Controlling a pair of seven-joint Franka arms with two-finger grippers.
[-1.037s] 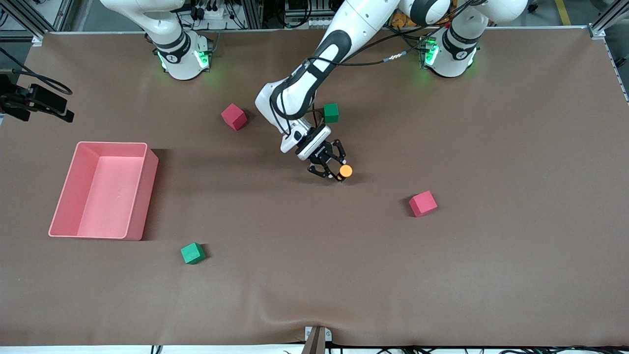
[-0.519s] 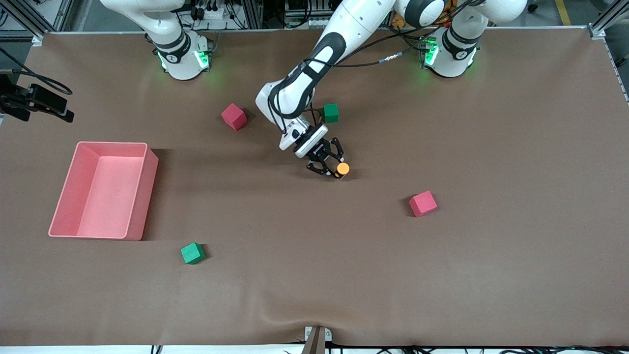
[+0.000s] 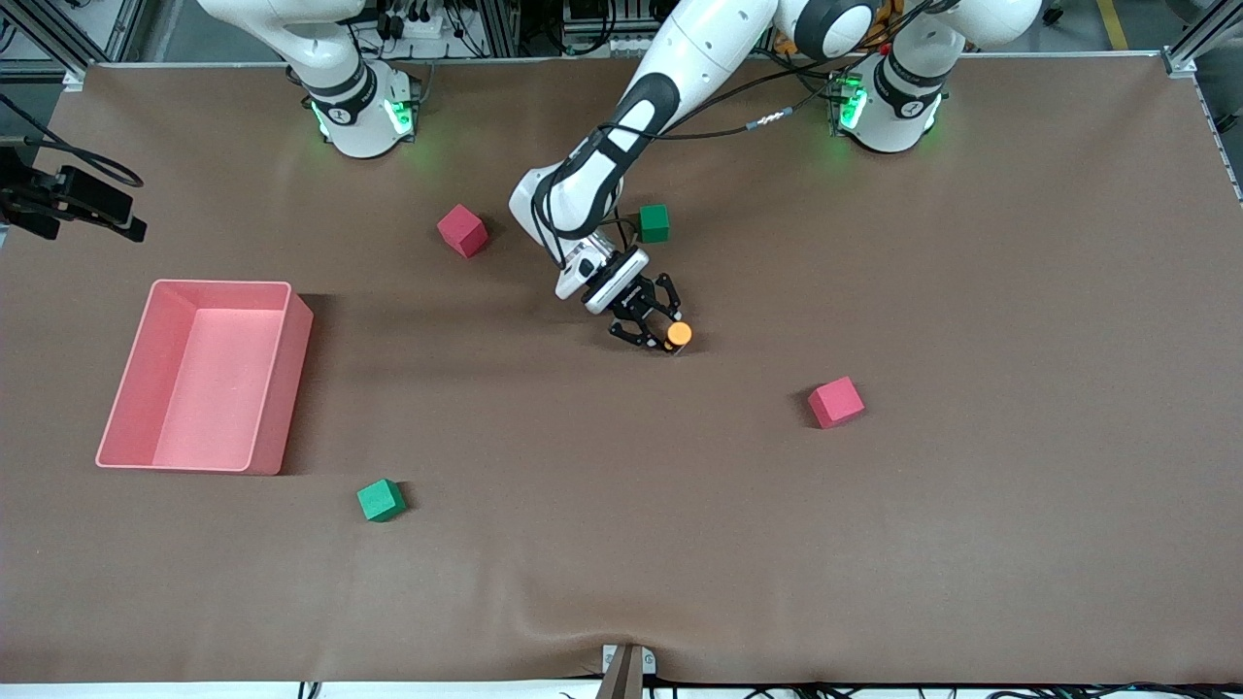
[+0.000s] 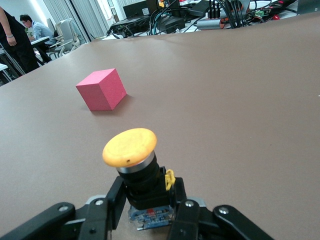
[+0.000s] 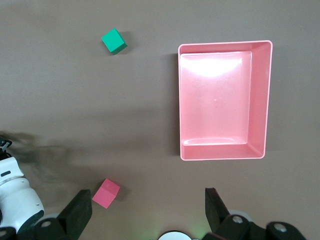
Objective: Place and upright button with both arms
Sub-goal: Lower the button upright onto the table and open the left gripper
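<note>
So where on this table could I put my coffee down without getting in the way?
The widest bare patch runs along the front edge, nearer the camera than the green cube and red cube. The end past that red cube, toward the left arm's base, is bare too. Avoid the middle: the left gripper holds the button there.

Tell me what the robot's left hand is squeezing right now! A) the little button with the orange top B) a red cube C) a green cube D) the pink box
A: the left hand is closed on the button, gripping its black body with the orange cap on top; the cubes and box sit untouched.
</note>
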